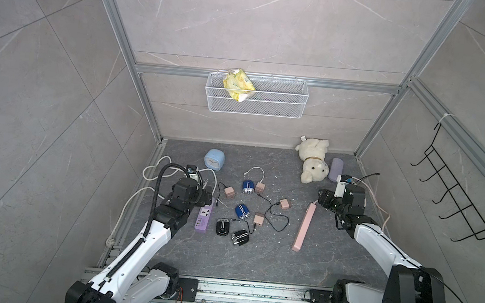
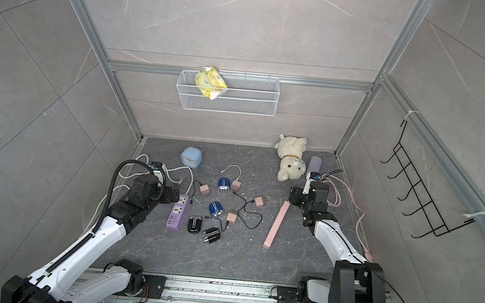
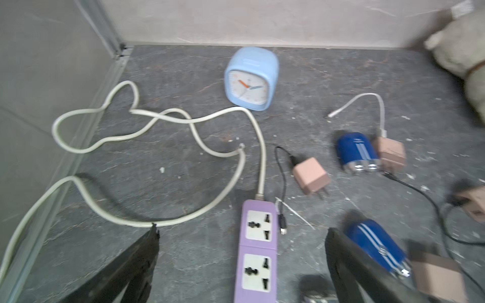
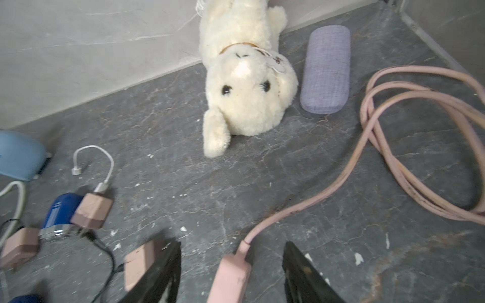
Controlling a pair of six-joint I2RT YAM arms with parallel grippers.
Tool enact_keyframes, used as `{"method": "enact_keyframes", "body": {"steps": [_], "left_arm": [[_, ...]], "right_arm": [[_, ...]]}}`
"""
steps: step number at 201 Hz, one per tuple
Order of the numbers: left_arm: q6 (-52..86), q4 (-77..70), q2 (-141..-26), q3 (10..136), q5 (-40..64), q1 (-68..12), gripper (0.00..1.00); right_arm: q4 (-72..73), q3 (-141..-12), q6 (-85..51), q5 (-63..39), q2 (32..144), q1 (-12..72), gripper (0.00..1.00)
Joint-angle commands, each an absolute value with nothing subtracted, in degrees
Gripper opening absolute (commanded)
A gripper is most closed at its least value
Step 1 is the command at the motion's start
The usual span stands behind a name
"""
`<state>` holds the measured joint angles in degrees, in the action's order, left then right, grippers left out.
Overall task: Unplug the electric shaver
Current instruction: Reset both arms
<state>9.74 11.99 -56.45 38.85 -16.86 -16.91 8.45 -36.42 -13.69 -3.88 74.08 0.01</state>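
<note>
Two robot arms reached over a dark grey stone worktop point(image 1: 226, 255) walled on three sides. The left tool point(image 3: 242, 232) hung with its jaws spread fully wide and held nothing. The far end of a purple power strip point(image 3: 258, 251) lay flat on the worktop below the gap between them. This strip sat toward the left edge, two sockets facing up, and its white cord point(image 3: 263, 157) looped toward the far left corner.

Four electric shavers lay in a loose cluster just left of the worktop's middle. One black shaver point(image 1: 222, 227) lay just beside the purple strip's near end, with a thin black cable point(image 1: 231, 219) reaching its far end; whether that plug was seated could not be told. A second black shaver point(image 1: 239, 237) lay just right of it, closer to the near edge. A blue shaver point(image 1: 242, 212) lay a little farther back, near a beige charger cube point(image 1: 258, 219). Another blue shaver point(image 1: 248, 186), farther still, touched a second charger cube point(image 1: 259, 187) that carried a short white cable point(image 3: 382, 115).

The right tool point(image 4: 233, 244) was partly open. Its jaws hung well above the worktop near the cord end of a pink power strip point(image 4: 228, 280), gripping nothing. The pink strip lay right of the middle, its pink cord point(image 4: 351, 168) coiled by the right edge. A blue clock point(image 1: 214, 159) stood near the far edge. A white plush toy point(image 1: 312, 160) and a lilac case point(image 1: 335, 168) lay in the far right corner.
</note>
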Motion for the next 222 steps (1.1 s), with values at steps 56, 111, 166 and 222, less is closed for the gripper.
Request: {"method": "enact_keyframes", "body": {"steps": [56, 111, 166, 222], "left_arm": [[3.22, -20.54, -71.54, 28.00, -9.83, -3.43, 1.00], [2.86, -34.41, -77.70, 24.14, -8.39, 1.43, 1.00], [1.99, -46.49, -85.64, 22.17, -0.09, 5.56, 1.00], [1.20, -47.78, -86.04, 21.04, -0.78, 4.58, 1.00]], "right_arm": [[27.02, -31.64, -5.11, 0.87, 82.26, -0.01, 0.66], [33.00, -29.16, -2.83, -3.57, 84.21, 0.22, 0.78], [42.20, -24.57, -1.34, -0.41, 85.14, 2.60, 1.00], [58.05, -18.26, -0.39, 13.38, 88.61, 7.60, 0.99]]}}
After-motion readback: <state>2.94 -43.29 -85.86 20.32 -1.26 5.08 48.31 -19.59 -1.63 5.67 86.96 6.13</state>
